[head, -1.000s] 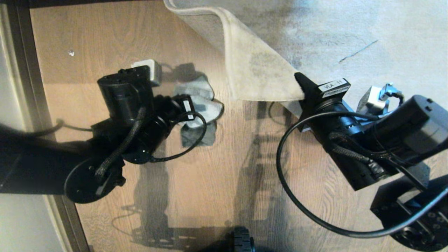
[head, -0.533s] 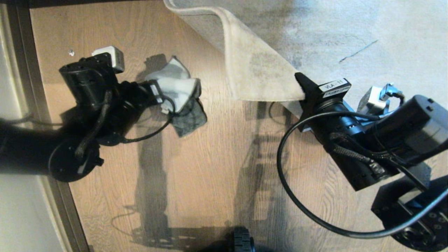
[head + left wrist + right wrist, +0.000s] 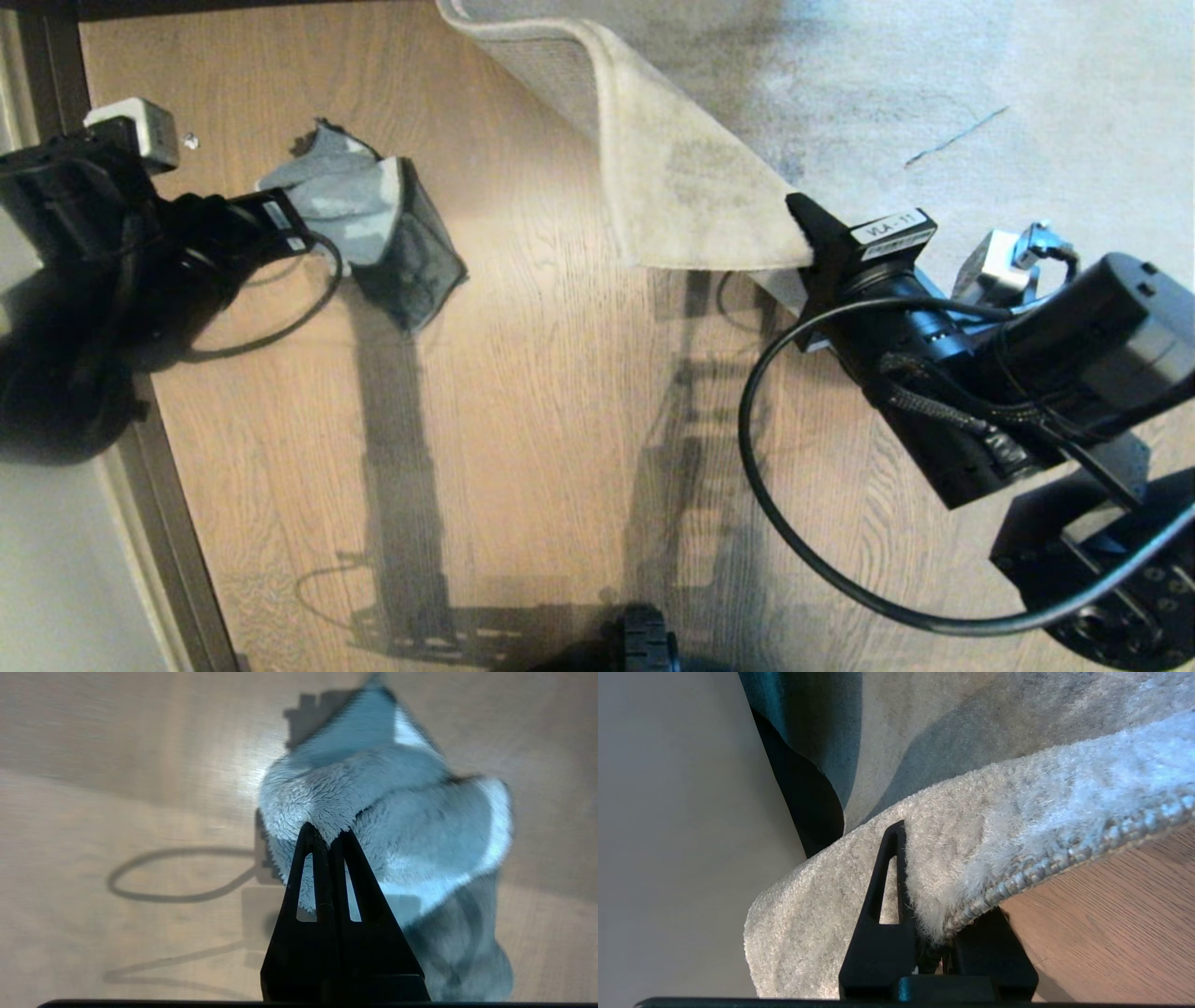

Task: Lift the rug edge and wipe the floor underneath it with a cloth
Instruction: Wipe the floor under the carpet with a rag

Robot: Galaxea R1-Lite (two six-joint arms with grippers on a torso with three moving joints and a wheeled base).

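1. Wood-grain floor point(image 3: 523, 392) is lying exposed beside the lifted rug edge point(image 3: 681, 187).
2. Right gripper point(image 3: 810, 245) is pinching the thick, floppy rug corner.
3. Left gripper point(image 3: 297, 217) is clamping the soft, light cloth point(image 3: 373, 229) at one fold, near the baseboard.

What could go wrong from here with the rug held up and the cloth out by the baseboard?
1. The right gripper pinches only the very rug edge; the heavy pile could slip out and flop back onto the floor.
2. The left gripper holds the cloth by one fold, so it may bunch rather than wipe flat.
3. The left arm sits close to the baseboard and might knock it.
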